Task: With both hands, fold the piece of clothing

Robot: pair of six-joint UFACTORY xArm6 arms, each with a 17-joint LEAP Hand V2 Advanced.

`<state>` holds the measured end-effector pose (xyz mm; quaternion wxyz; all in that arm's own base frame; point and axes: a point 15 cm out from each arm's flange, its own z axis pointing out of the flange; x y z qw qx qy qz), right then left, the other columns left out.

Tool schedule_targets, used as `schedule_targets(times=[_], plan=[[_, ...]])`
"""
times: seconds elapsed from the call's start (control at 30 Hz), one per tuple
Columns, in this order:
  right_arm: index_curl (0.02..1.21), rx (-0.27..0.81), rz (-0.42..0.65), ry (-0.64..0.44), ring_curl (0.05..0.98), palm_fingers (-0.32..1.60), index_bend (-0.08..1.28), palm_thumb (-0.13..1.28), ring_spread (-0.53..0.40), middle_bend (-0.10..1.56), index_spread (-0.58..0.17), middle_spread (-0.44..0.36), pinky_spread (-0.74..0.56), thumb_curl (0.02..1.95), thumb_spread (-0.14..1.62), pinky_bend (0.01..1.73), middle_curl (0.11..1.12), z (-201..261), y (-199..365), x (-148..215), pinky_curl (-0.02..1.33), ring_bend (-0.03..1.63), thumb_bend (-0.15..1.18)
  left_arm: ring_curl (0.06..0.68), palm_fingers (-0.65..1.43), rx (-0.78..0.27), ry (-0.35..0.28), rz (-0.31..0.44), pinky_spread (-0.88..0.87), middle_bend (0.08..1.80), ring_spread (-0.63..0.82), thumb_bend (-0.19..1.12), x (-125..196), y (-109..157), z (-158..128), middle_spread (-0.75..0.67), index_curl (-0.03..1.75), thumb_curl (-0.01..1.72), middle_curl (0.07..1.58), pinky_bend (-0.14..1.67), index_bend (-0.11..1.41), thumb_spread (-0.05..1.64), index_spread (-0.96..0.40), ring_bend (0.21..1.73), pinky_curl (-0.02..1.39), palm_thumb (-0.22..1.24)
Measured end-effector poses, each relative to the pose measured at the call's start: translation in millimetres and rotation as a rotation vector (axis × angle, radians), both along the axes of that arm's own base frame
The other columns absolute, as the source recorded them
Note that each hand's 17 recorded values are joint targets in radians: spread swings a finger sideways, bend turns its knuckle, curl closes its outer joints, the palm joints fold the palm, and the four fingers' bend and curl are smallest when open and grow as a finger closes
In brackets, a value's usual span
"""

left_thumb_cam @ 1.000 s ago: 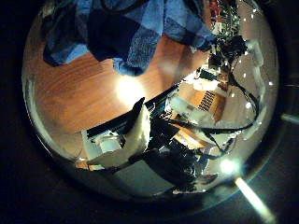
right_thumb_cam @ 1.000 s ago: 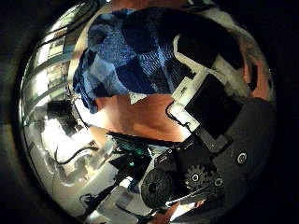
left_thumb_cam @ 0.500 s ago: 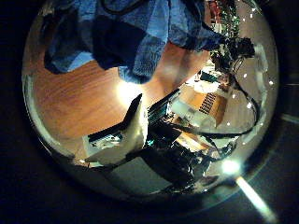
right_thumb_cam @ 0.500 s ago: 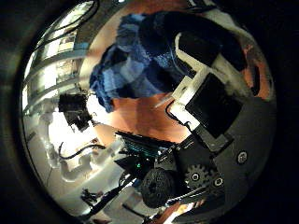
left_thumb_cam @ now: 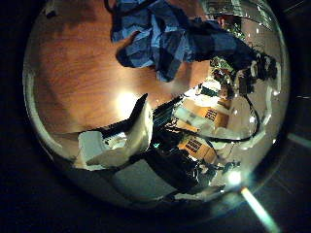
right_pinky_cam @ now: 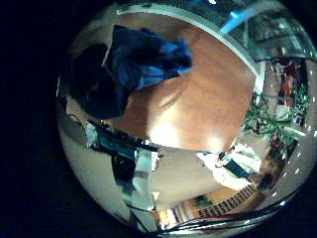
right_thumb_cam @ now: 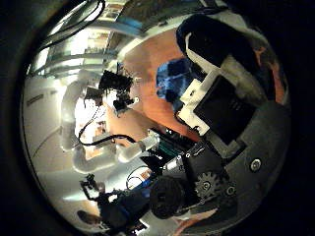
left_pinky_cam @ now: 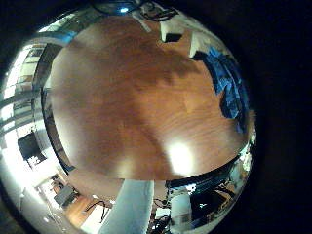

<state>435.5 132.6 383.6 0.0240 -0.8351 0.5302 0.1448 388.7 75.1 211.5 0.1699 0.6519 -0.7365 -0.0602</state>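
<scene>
The checked garment (left_thumb_cam: 170, 39) lies bunched on the wooden table (left_pinky_cam: 127, 107), close to the right palm. In the left little finger side view the garment (left_pinky_cam: 226, 83) is small, near the table's far edge. My left hand (left_thumb_cam: 121, 146) shows several fingers with nothing in them. The right little finger side view has the garment (right_pinky_cam: 139, 59) as a crumpled heap on the table (right_pinky_cam: 208, 89). My right hand (right_thumb_cam: 221, 88) holds its fingers loosely above the table, with the garment (right_thumb_cam: 177, 77) close at them.
The other arm (right_thumb_cam: 74, 113) reaches in over the table across from my right palm. Bare table wood (left_thumb_cam: 78, 78) lies between the left palm and the cloth. Room furniture and plants (right_pinky_cam: 267, 119) stand beyond the table's edge.
The garment filled much of both thumb side views a second ago and now looks smaller in the right one. Only the right palm has drawn away from it a little, and the right fingers are still close to the cloth.
</scene>
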Motion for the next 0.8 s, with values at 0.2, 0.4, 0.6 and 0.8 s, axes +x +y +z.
schedule_targets(times=[0.2, 0.4, 0.6, 0.8], plan=[[0.90, -0.033, 0.140, 0.052, 0.820, 1.12, 1.04, 1.04, -0.238, 1.28, -0.281, -0.137, -0.22, 0.85, 1.07, 1.06, 0.83, -58.4, 97.2, -0.2, 1.23, 1.30, -0.01, 0.228, 0.29, 0.015, -0.010, 0.031, 0.23, 0.18, 0.19, -0.02, -16.5, 24.5, 8.0, 0.11, 0.48, 0.30, 0.35, 0.23, 0.20, 1.19, -0.08, 0.58, 0.40, 0.29], [0.89, -0.052, 0.178, 0.071, 0.815, 1.11, 1.05, 1.01, -0.236, 1.29, -0.275, -0.136, -0.22, 0.87, 1.07, 1.06, 0.82, -121.3, 139.1, 11.6, 1.23, 1.31, -0.01, 0.228, 0.29, 0.012, -0.004, 0.044, 0.22, 0.18, 0.19, -0.02, -31.1, 30.8, 8.9, 0.10, 0.48, 0.30, 0.35, 0.23, 0.20, 1.19, -0.08, 0.58, 0.40, 0.30], [0.86, -0.049, 0.183, 0.056, 0.789, 0.97, 0.86, 0.83, -0.237, 1.20, -0.289, -0.137, -0.25, 0.80, 1.14, 1.06, 0.79, -144.8, 152.3, 21.3, 1.17, 1.30, -0.04, 0.228, 0.29, 0.003, 0.012, 0.047, 0.22, 0.18, 0.19, -0.02, -41.9, 31.6, 3.2, 0.10, 0.48, 0.30, 0.35, 0.22, 0.20, 1.20, -0.08, 0.58, 0.40, 0.30], [0.64, -0.014, 0.140, 0.016, 0.710, 0.08, 0.31, 0.72, -0.231, 0.76, -0.399, -0.138, -0.27, 0.68, 1.21, 0.99, 0.65, -114.3, 128.1, 33.6, 1.04, 1.21, -0.03, 0.228, 0.29, -0.002, 0.027, 0.045, 0.22, 0.18, 0.19, -0.02, -49.9, 27.9, -1.2, 0.10, 0.48, 0.30, 0.35, 0.23, 0.19, 1.20, -0.08, 0.58, 0.40, 0.31]])
